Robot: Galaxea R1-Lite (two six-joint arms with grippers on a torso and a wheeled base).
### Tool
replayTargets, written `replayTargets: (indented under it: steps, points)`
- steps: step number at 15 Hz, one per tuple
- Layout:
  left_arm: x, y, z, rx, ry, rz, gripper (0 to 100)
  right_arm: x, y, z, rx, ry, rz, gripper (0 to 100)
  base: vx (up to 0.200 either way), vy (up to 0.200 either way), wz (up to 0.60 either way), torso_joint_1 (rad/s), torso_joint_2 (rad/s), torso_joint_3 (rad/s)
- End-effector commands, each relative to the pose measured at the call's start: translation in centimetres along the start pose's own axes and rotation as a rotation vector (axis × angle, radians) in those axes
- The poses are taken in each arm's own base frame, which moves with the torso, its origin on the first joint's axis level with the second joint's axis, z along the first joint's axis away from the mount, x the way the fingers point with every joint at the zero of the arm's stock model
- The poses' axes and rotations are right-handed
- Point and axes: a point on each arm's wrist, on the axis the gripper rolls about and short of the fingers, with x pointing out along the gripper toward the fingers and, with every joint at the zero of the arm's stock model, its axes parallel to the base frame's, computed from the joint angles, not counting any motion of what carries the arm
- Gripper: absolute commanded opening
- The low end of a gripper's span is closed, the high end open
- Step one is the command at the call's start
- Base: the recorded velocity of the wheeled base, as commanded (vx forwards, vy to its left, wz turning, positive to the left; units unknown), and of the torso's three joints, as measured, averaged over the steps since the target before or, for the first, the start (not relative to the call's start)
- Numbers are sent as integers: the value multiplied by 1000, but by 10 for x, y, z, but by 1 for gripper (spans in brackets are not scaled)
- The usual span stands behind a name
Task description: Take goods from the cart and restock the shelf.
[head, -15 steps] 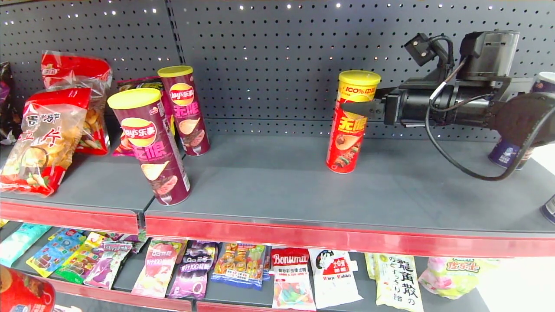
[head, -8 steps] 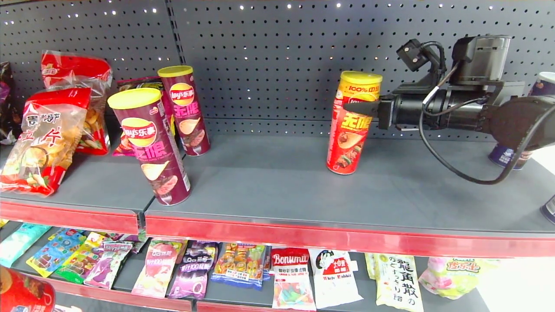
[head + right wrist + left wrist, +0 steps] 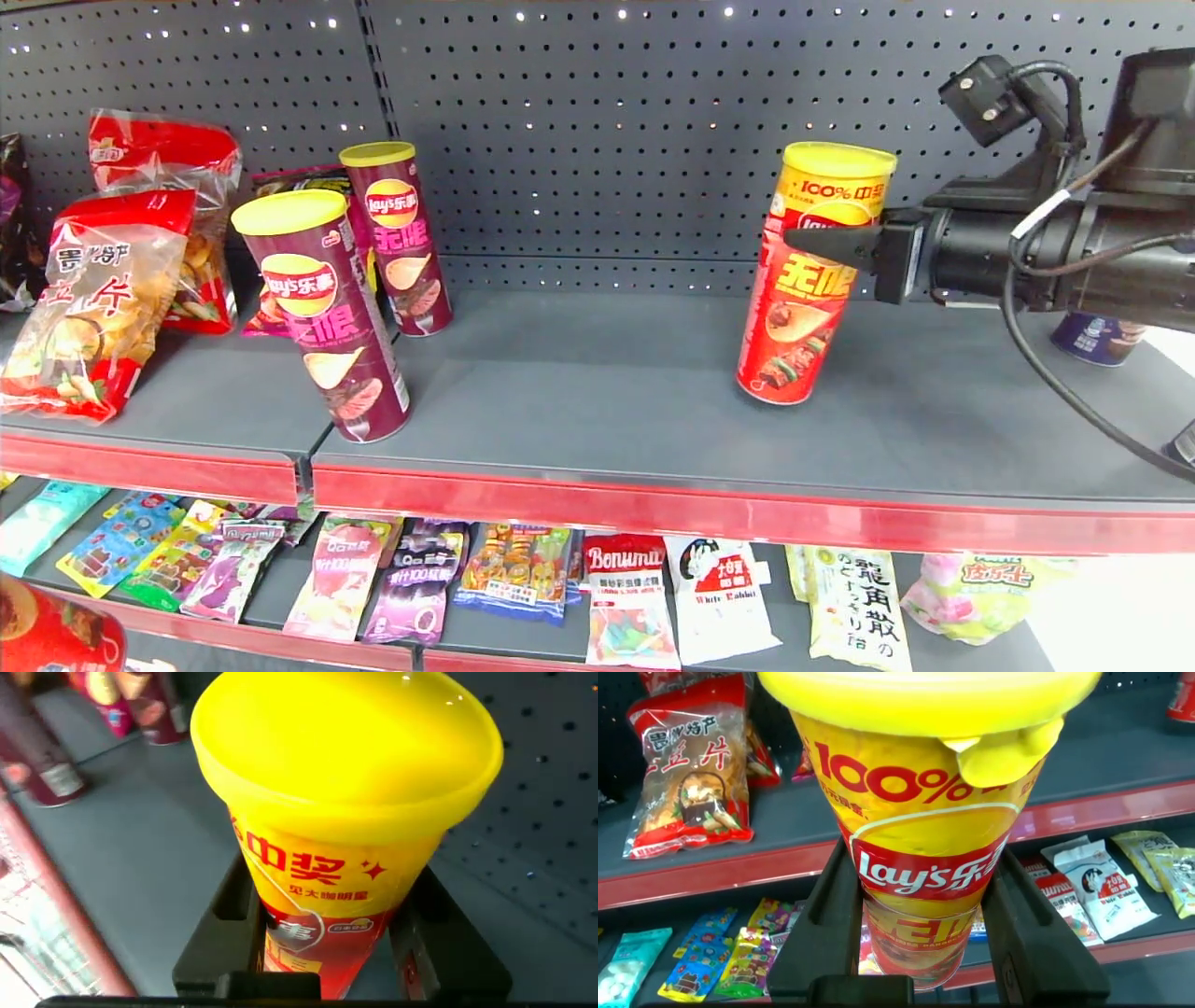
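Red chip can (image 3: 803, 308) is gripped tilted by closed right gripper (image 3: 826, 245) jaws; toppling on shelf (image 3: 597, 411) is risked if released.

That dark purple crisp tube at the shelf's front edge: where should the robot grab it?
Probably around the upper body of the front maroon tube, below its yellow lid, pincer level, coming from the open aisle side. It is a tall round standing cylinder, with a second tube and a bag behind it. The right pincer holds the red tube likewise.
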Motion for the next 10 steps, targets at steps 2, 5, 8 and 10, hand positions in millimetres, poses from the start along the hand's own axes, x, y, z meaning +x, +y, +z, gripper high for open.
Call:
replayTargets:
  steps: [2, 5, 8, 10]
  points:
    - [2, -1, -4, 0, 12, -4, 0, -27, 22, -8, 3, 5, 31, 0, 0, 0, 0, 0, 0, 0]
    - [2, -1, -5, 0, 15, -4, 0, -32, 35, -21, 0, 38, 73, 0, 0, 0, 0, 0, 0, 0]
    - [2, -1, -5, 0, 16, -6, 0, -25, 39, -22, -4, 35, 77, 0, 0, 0, 0, 0, 0, 0]
    - [1, -1, -5, 0, 12, -4, 0, -23, 39, -22, -7, 22, 74, 0, 0, 0, 0, 0, 0, 0]
